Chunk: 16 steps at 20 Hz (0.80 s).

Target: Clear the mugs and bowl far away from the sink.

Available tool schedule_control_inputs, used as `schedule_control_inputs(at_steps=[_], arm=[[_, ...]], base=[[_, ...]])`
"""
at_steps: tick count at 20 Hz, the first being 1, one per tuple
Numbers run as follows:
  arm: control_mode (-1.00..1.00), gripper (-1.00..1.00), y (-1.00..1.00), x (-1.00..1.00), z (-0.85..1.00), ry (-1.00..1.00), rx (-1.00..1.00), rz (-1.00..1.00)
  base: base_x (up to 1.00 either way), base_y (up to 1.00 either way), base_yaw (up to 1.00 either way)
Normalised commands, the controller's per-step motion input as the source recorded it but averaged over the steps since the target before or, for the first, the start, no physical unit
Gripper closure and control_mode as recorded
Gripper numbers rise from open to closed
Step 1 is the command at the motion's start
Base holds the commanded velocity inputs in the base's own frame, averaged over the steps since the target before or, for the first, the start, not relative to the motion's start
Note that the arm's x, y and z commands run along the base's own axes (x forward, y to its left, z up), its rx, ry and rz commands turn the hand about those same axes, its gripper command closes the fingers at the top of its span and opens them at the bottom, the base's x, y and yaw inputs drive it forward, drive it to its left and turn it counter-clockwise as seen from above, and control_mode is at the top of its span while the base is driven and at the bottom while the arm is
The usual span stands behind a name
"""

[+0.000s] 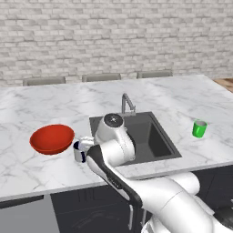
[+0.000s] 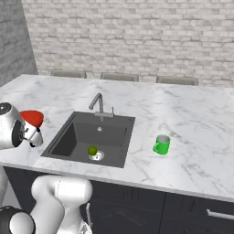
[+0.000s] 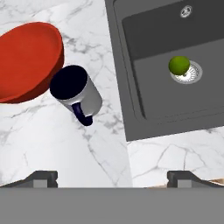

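gripper [image 3: 112, 177] jaws spread wide, nothing between the tips; in the hand view it hangs above bare marble countertop [image 3: 52, 144] just beside the sink [image 3: 175, 78], on the sink's bowl side

grey-white mug with navy inside [image 3: 75, 92] stands upright just beyond the tips, handle pointing back toward the gripper, near the sink's rim but apart from it. red bowl [image 3: 26, 61] sits just past the mug on the side away from the sink, rim very close to the mug; contact cannot be told

step in hand, as judged: approach to the navy mug, no grasp yet. next move calls for shifting over the mug, descending, closing on its wall or handle without nudging the bowl, then carrying it well away from the sink

view differences: hand view shows a small green fruit [image 3: 179, 64] by the drain [image 3: 189, 72] in the basin; right base view confirms it and adds the green mug [image 2: 161, 144] on the sink's far side, well apart from the bowl; left base view shows the arm covering part of the navy mug and the faucet [image 1: 127, 103] behind the basin
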Motion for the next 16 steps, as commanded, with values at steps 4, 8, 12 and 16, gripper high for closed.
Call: schedule_control_inputs(at_steps=[4, 8, 12, 16], arm=[[-1.0, -1.0, 0.48, 0.05, -0.1, 0.0, 0.0, 0.09], [-1.0, -1.0, 0.3, 0.26, -0.17, 0.0, 0.0, 0.12], [-1.0, -1.0, 0.21, 0.31, -0.27, 0.0, 0.0, 0.12], [-1.0, -1.0, 0.04, 0.13, -0.35, 0.0, 0.0, 0.07]], base=[[0.0, 0.0, 0.0], [0.0, 0.0, 0.0], [0.0, 0.0, 0.0], [0.0, 0.0, 0.0]])
